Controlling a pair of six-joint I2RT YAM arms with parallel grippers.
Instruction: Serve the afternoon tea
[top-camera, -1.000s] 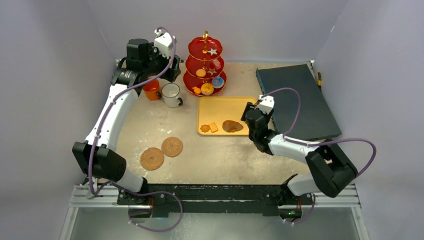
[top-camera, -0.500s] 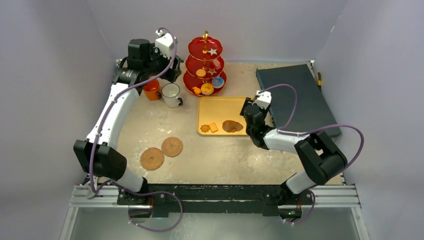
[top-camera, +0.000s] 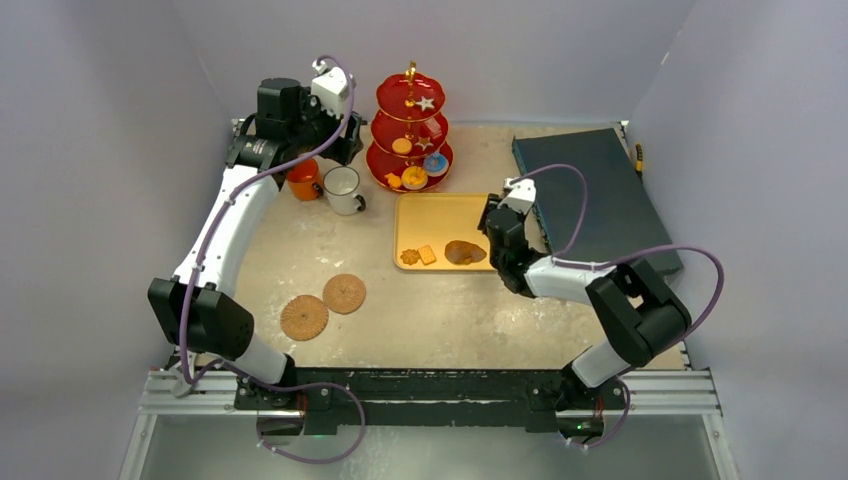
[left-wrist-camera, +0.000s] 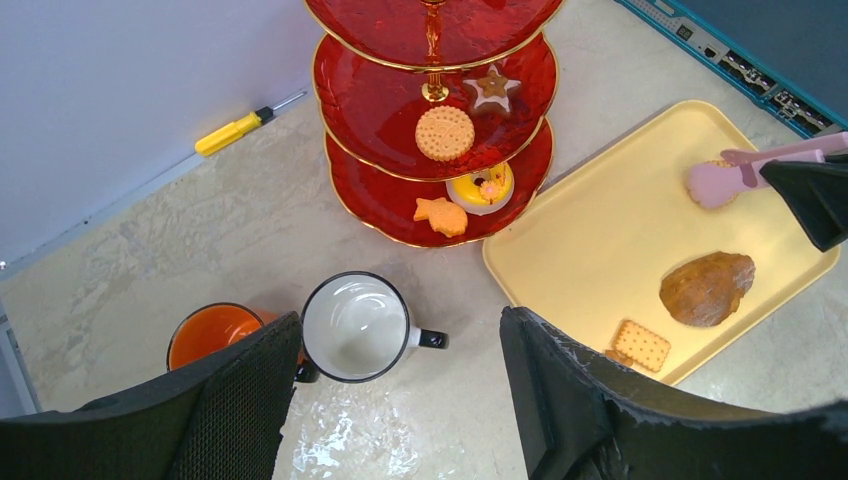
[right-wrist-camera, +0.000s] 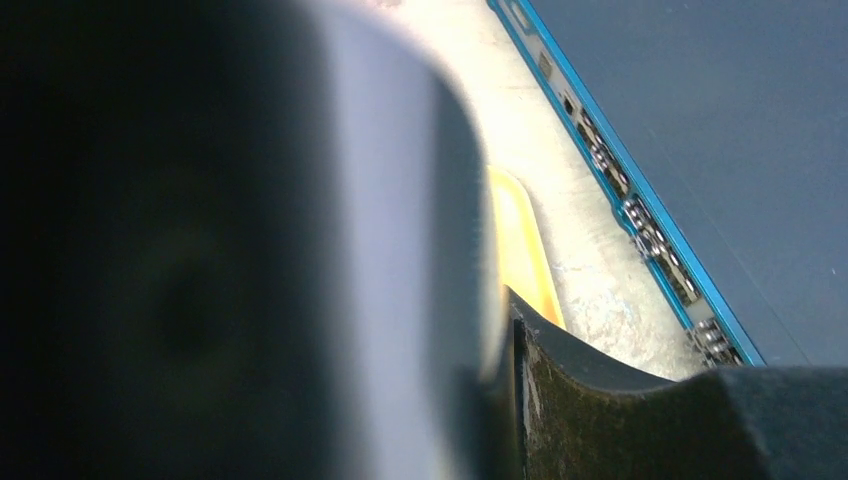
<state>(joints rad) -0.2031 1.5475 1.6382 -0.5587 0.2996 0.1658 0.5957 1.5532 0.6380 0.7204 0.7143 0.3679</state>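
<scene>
on the yellow tray (left-wrist-camera: 620, 225) lie pastries (left-wrist-camera: 706, 288); right tool (left-wrist-camera: 790, 180) grips pink tongs (left-wrist-camera: 738, 176), left tool (left-wrist-camera: 398, 328) released.

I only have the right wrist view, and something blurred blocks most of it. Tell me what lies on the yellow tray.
Observer: A brown pastry, a square cracker and a flower-shaped biscuit lie along the near edge of the yellow tray.
Operator: Say what is blocking my lens.
Observer: Probably the pink utensil. It sticks out from the right gripper over the tray's right edge, but the grip itself is hidden.
Operator: Report the left gripper.
Observer: The left gripper is open above the white mug and the orange mug. Both look empty and stand beside the red stand.
</scene>
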